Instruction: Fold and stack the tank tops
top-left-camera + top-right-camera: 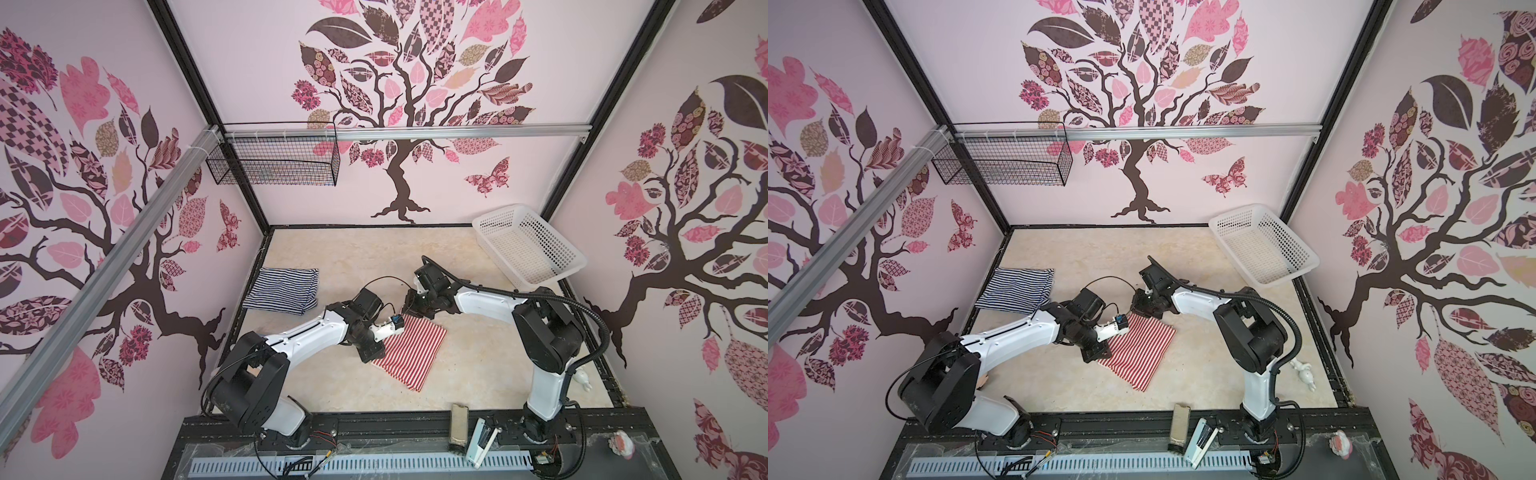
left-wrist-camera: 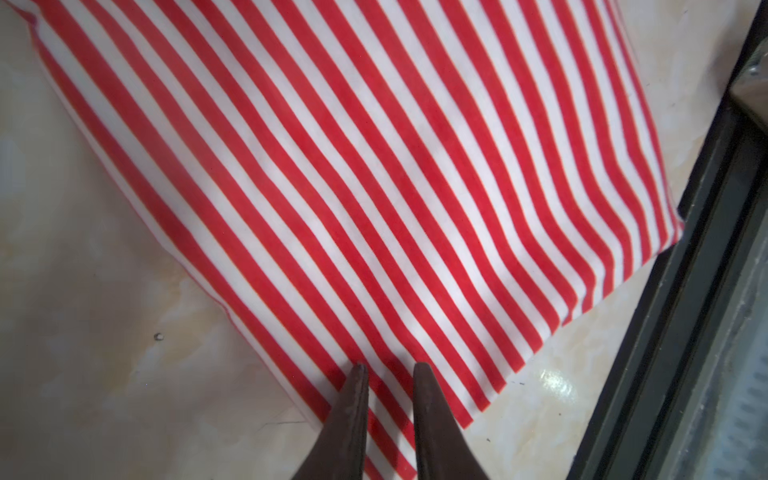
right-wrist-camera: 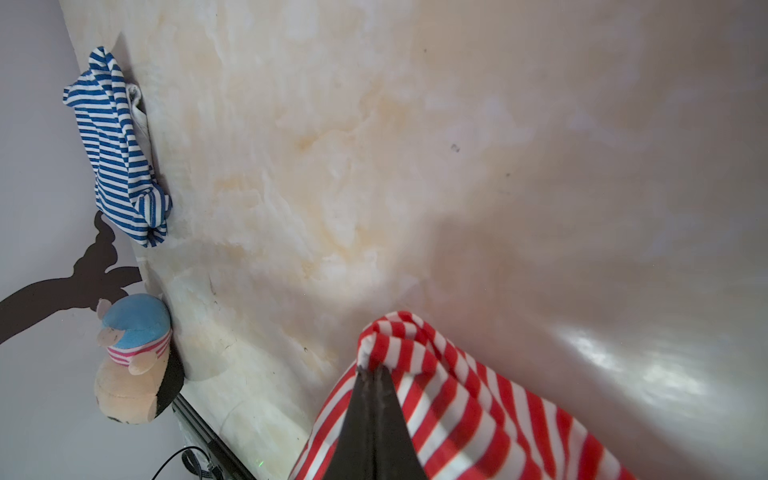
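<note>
Top views both show a marble-look tabletop (image 1: 357,253) inside walls printed with trees. A white perforated basket (image 1: 525,245) sits tilted at the far right corner, and a black wire basket (image 1: 274,160) hangs on the rail at far left. The red-striped tank top (image 1: 411,353) (image 1: 1138,353) lies mid-table as a folded rectangle turned diagonally, between the two arms. The navy-striped tank top (image 1: 282,289) (image 1: 1017,289) is folded at the left side near the wall, well apart from the red one, so the two are not stacked. The left gripper (image 1: 372,357) points down at the red top's near-left edge. In the left wrist view its fingers (image 2: 353,399) stand a narrow gap apart with stripes of the red top (image 2: 395,187) showing between them; whether the tips touch the cloth cannot be told. The right gripper (image 1: 409,309) is at the red top's far corner. In the right wrist view it (image 3: 374,370) has its fingers pressed together, clamped on a bunched fold of the red cloth (image 3: 478,407) that is raised off the table. That view also shows the navy top (image 3: 120,145) against the wall and a plush doll (image 3: 133,361) with blue pants and a striped shirt lying at the table's edge by the wall. A small white figurine (image 1: 1304,372) lies behind the right arm near the right edge.
</note>
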Motion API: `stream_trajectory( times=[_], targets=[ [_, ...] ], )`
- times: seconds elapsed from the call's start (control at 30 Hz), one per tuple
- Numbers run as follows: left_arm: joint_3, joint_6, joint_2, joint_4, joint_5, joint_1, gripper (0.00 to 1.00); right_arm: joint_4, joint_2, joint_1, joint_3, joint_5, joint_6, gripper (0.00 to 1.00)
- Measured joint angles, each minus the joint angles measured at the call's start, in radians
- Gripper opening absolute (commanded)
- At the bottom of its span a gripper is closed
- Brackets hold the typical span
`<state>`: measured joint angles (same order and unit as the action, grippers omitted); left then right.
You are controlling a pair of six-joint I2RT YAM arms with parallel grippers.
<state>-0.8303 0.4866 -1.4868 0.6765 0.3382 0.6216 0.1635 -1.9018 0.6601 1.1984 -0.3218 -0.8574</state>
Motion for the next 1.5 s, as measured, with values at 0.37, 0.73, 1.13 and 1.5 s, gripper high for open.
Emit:
stream_trajectory(
  times=[0.37,0.73,1.13,1.5],
  targets=[
    [0.023,0.01,-0.037,-0.013,-0.023,0.0,0.24,-0.031,-0.108,0.0,0.032,-0.023,0.0,0.02],
    [0.022,0.009,-0.058,-0.018,-0.076,0.0,0.24,-0.008,0.062,0.021,-0.07,0.011,0.023,0.27],
    [-0.081,-0.023,-0.146,-0.011,-0.177,-0.005,0.26,-0.026,0.416,0.049,-0.366,0.068,0.015,0.29],
    [-0.181,-0.068,-0.211,-0.03,-0.295,-0.027,0.29,-0.119,0.416,0.053,-0.546,0.085,-0.037,0.27]
  ],
)
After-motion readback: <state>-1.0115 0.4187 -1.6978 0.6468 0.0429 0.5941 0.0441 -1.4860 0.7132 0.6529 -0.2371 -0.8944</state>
